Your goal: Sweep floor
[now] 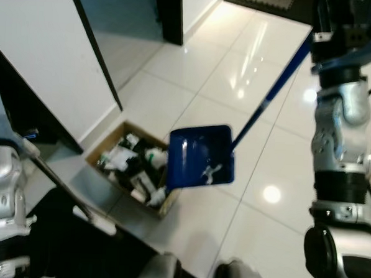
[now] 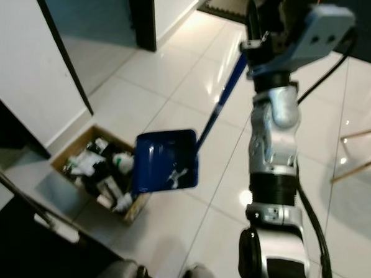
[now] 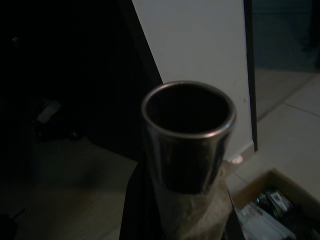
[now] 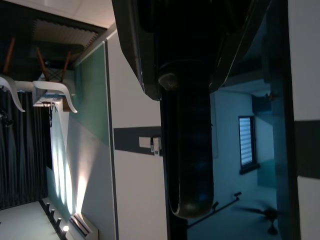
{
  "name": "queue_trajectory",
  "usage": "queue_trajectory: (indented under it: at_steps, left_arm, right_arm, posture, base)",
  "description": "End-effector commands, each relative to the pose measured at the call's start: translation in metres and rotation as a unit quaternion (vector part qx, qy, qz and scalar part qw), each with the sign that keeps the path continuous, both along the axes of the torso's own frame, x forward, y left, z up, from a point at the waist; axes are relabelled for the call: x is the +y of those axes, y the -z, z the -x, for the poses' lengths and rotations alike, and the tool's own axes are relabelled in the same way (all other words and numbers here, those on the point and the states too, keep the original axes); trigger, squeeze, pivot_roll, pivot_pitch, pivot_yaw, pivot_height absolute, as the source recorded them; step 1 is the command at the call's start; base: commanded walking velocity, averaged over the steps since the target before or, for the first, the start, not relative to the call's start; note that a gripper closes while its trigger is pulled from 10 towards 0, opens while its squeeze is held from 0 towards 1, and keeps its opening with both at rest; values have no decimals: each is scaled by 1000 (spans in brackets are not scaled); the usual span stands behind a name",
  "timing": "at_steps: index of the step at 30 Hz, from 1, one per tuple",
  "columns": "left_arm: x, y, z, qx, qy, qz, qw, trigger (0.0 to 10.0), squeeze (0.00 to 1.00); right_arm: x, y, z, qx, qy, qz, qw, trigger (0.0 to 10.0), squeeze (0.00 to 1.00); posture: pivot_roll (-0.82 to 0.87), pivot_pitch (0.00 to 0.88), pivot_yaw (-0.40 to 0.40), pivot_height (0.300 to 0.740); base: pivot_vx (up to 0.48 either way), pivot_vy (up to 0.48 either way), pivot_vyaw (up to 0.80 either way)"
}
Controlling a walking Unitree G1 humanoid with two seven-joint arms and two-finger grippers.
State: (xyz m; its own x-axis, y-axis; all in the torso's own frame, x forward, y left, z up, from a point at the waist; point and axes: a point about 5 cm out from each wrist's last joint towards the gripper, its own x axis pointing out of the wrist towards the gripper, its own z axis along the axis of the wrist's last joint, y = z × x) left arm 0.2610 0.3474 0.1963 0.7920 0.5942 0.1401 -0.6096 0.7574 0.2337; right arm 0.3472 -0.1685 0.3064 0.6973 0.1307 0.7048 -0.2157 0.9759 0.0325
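The right gripper (image 2: pixel 265 46) is clamping the dustpan (image 1: pixel 201 156) handle — pan hanging tilted beside the box (image 1: pixel 134 167) of rubbish. The left gripper (image 3: pixel 187 200) is seemingly closed round a metal pole (image 3: pixel 187 135) — too dim to confirm.

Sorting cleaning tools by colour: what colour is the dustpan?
Dark blue, pan and handle alike; the dustpan shows best in the left eye view.

I'm looking down at the floor (image 1: pixel 250 86), glossy white tiles with bright light glare. A cardboard box (image 1: pixel 104 148) sits directly on it by the white wall, packed with crumpled trash (image 1: pixel 137 167). A dark mat (image 1: pixel 267 0) lies at the far doorway.
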Motion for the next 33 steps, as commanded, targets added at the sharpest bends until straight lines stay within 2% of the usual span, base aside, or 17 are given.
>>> queue_trajectory:
  at_steps: [1,8,15,19,21,26,28,29,31,32,33]
  left_arm:
    - [1,-3,3,-9,-10,-16,1000,10000,0]
    - [1,-2,3,-9,-12,-14,1000,10000,0]
    - [1,-1,4,-11,-16,-10,1000,10000,0]
    - [1,0,3,-9,-15,-8,1000,10000,0]
    - [1,0,2,-8,-13,-8,1000,10000,0]
    - [1,0,3,-9,-14,-8,1000,10000,0]
    - [1,0,5,-10,-16,-9,1000,10000,0]
    - [1,0,5,-10,-16,-9,1000,10000,0]
    - [1,0,9,-10,-19,-10,1000,10000,0]
    - [1,0,9,-10,-19,-10,1000,10000,0]
    - [1,1,12,-11,-22,-10,1000,10000,0]
  right_arm:
    - [-5,-11,5,-27,5,-1,1000,10000,0]
    - [-4,-10,5,-26,2,0,1000,10000,0]
    - [-2,-8,3,-21,-2,6,1000,10000,0]
    - [7,-10,3,-24,-24,13,999,10000,0]
    - [20,-15,-2,-35,-43,19,998,10000,0]
    - [35,-21,-5,-53,-53,29,997,10000,0]
    - [49,-26,-7,-70,-62,50,994,10000,0]
    - [49,-26,-7,-70,-62,50,994,10000,0]
    - [64,-31,-8,-86,-72,69,991,10000,0]
    - [64,-31,-8,-86,-72,69,991,10000,0]
    - [71,-34,-9,-96,-73,80,990,10000,0]
  posture:
    - [122,97,46,740]
    - [125,94,43,740]
    - [125,91,43,740]
    - [125,90,44,740]
    - [134,91,46,740]
    - [150,93,40,740]
    - [166,92,31,740]
    - [166,92,31,740]
    - [180,91,19,740]
    - [180,91,19,740]
    - [192,92,10,740]
  base:
    - [480,0,0]
    - [364,0,0]
    - [0,0,0]
    - [0,0,0]
    - [0,0,0]
    - [0,0,0]
    - [0,0,0]
    - [0,0,0]
    - [0,0,0]
    - [0,0,0]
    - [0,0,0]
